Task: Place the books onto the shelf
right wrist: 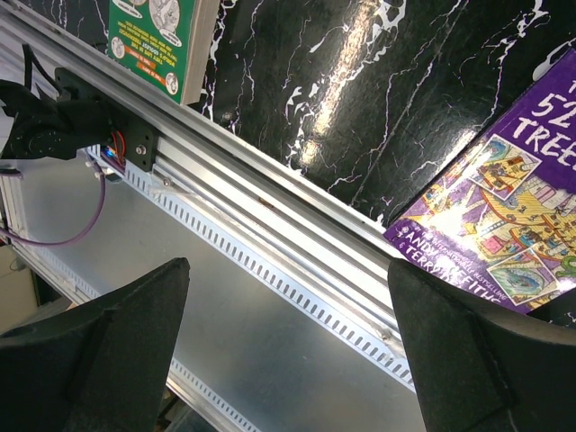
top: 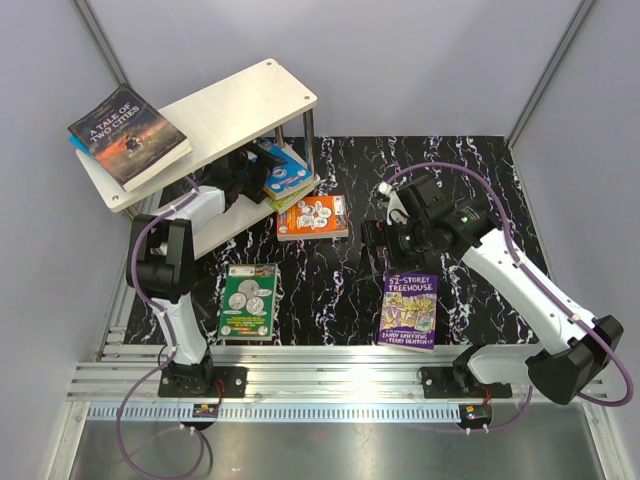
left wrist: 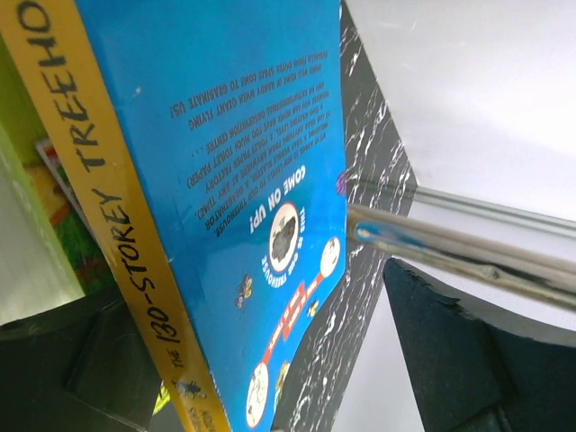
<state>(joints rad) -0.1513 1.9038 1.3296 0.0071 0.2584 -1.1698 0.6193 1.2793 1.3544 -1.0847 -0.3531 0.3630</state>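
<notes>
Book (left wrist: 225,108) on shelf (top: 240,100), left hand (top: 243,172) spread

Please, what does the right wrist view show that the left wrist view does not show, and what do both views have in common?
Only the right wrist view: the green book and the purple book, both lying flat, and the aluminium rail along the table's edge.
Only the left wrist view: the blue book with a yellow spine, seen very close, and a steel shelf post.
Both: the black marbled table, and the arm's own hand, the right hand and the left hand, each with fingers wide apart.
</notes>
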